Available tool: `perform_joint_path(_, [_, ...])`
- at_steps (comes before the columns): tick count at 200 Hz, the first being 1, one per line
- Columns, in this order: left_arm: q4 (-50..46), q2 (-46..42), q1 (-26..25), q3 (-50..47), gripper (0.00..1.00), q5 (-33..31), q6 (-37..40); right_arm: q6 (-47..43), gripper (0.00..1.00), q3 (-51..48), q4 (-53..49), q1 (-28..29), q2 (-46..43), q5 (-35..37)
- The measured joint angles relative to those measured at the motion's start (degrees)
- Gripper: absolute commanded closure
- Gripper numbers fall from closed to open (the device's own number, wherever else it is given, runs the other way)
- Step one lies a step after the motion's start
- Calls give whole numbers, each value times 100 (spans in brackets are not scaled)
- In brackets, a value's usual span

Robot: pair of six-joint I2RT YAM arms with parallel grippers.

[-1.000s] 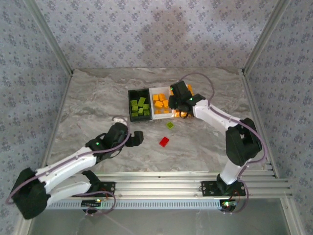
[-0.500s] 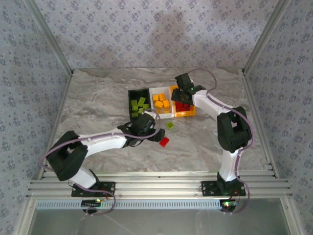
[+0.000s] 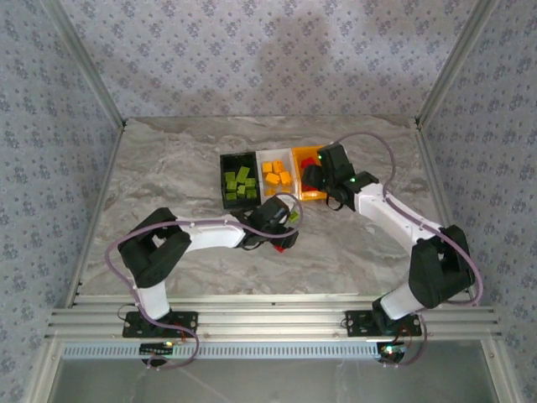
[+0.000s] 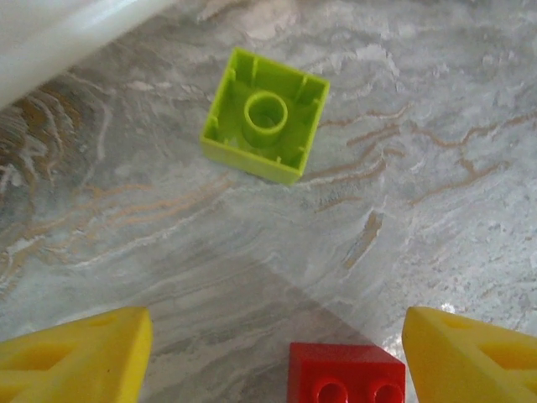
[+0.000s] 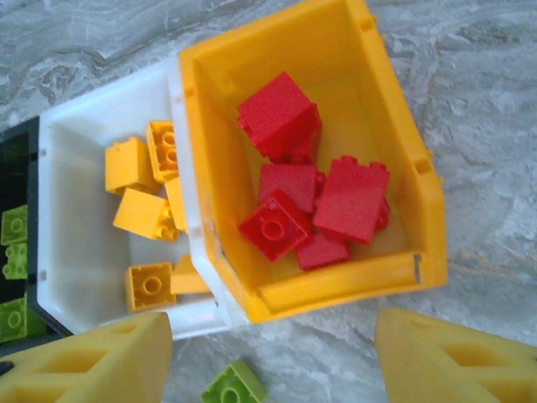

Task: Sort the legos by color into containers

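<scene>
We see the left gripper low over the marbled grey tabletop. Its yellow jaws stand wide, with a small red studded plastic brick between them, nearer the right finger and touching neither. Just ahead lies a lime green plastic brick, hollow side up, apart from the red one.

The right gripper hangs above the near rim of the orange-yellow open-top plastic bin, jaws wide and holding nothing. That bin holds a heap of red bricks. Its wall touches the white plastic bin of yellow-orange bricks, and the black plastic bin of lime bricks comes next. In the top view, open tabletop spreads on every side of this row.
</scene>
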Motion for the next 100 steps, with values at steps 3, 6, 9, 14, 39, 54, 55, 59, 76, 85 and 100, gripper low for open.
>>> perform_joint_path(3, [-13, 7, -11, 0, 22, 2, 0, 4, 32, -35, -2, 0, -28, -2])
perform_joint_path(6, [-33, 7, -26, 0, 21, 2, 0, 9, 32, -70, -2, 0, -59, 2])
perform_joint_path(9, [-48, 9, -37, 0, 21, 0, 0, 9, 32, -103, 2, 0, -85, 7])
perform_joint_path(14, [-81, 11, -66, 0, 21, 0, -2, 28, 32, -155, 0, 0, -131, 20])
perform_joint_path(39, [-181, 22, -210, 0, 29, 2, -26, 131, 32, -339, 2, 0, -339, 46])
perform_joint_path(54, [-214, 50, -313, 0, 35, -2, -63, 181, 32, -372, 7, 0, -409, 68])
perform_joint_path(55, [-216, 52, -319, 0, 35, -2, -52, 186, 32, -372, 7, 0, -411, 70])
perform_joint_path(59, [-221, 68, -341, 0, 37, -4, -70, 203, 32, -374, 9, 0, -420, 81])
perform_joint_path(76, [-229, 142, -409, 0, 47, -153, -37, 236, 32, -385, 11, 0, -446, 83])
perform_joint_path(85, [-229, 144, -407, 0, 52, -195, -74, 256, 32, -398, 11, 0, -452, 83])
perform_joint_path(100, [-256, 151, -407, 0, 60, -330, -55, 284, 32, -444, 22, 0, -461, 85])
